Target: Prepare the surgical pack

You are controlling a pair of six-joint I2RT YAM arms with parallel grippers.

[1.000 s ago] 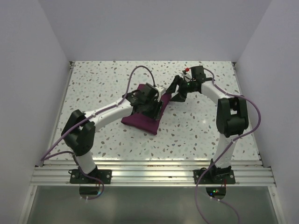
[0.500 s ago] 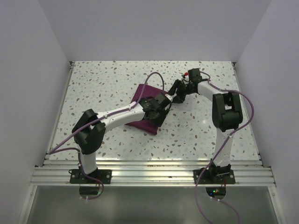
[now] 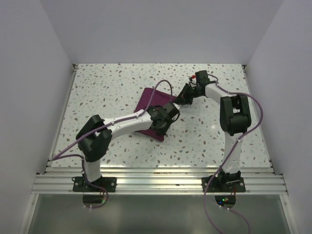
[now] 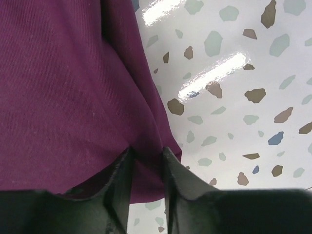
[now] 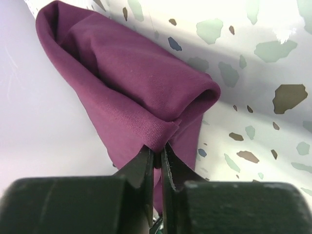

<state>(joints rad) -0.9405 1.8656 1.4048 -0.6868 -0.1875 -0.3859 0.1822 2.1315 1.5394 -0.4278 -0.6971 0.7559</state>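
Speckled table [image 3: 97, 87] — maroon surgical pack [image 3: 147, 101] lying mid-surface.

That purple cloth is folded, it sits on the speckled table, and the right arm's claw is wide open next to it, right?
Not quite. The right gripper is not open: it is shut, pinching a folded edge of the surgical pack, as the right wrist view shows. The rest holds: the cloth is folded and sits on the speckled table.

surgical pack [image 5: 131, 73] matt, finely ribbed cloth; table [image 4: 234, 97] smooth, glossy, speckled stone-look surface
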